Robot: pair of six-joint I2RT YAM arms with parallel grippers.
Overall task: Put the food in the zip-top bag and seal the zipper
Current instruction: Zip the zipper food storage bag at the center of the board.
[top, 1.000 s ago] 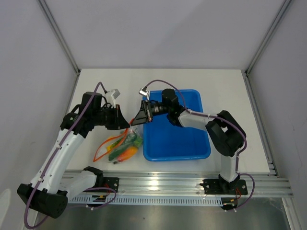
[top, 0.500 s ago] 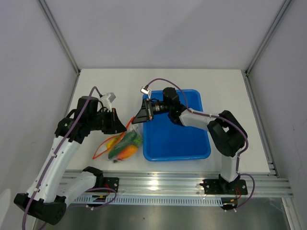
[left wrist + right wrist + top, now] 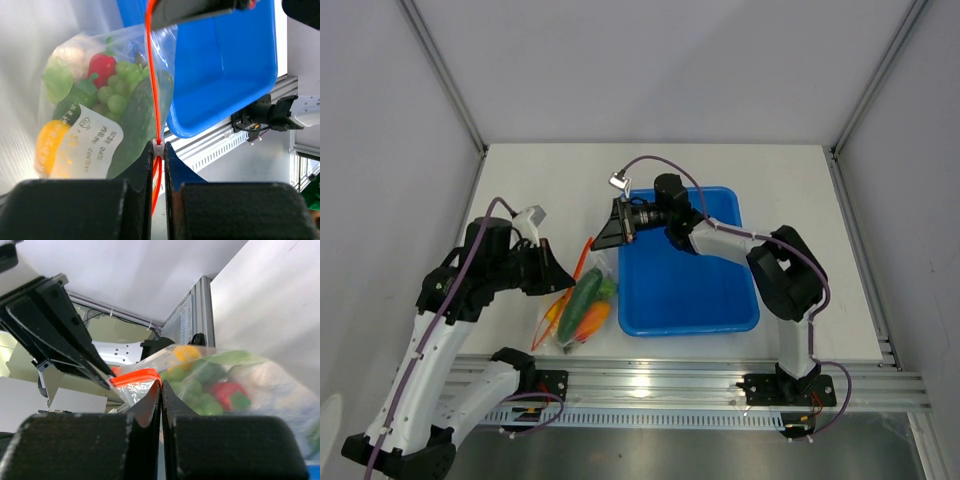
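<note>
Count on inspection:
- One zip-top bag with one zipper.
- One blue tub.
- Two grippers: left gripper, right gripper.
- In the bag: one red bell pepper, one bunch of green grapes, one long green vegetable, one yellow fruit. Remaining contents indistinct.

White label hides part of the food
</note>
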